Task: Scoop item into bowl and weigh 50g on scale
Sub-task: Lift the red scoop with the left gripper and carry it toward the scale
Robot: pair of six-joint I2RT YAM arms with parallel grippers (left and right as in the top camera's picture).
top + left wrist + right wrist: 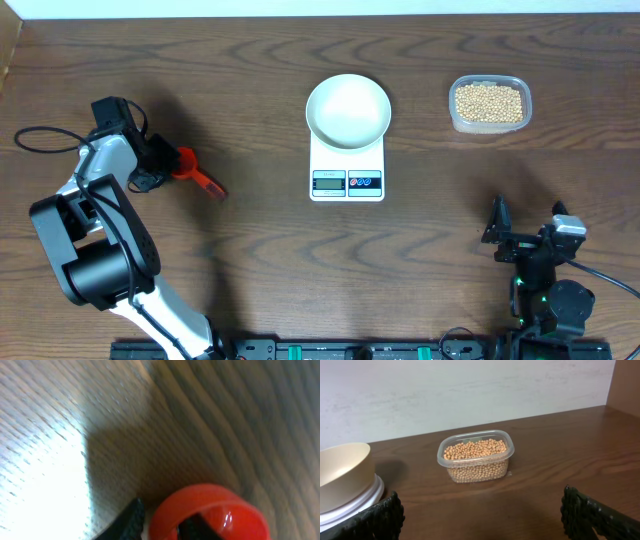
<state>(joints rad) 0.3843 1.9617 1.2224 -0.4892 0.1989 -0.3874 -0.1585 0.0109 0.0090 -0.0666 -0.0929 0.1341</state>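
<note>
Overhead: red scoop (195, 172) is met by left fingers (127, 519) (grip cannot be told) for scooping beans (489, 102); right fingers (375, 520) are spread wide.

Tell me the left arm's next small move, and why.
Probably close the left gripper firmly on the red scoop and lift it slightly. Its fingers straddle the scoop's cup wall, yet the scoop appears to lie on the table, the bowl on the scale is empty, and the beans sit in their tub.
</note>
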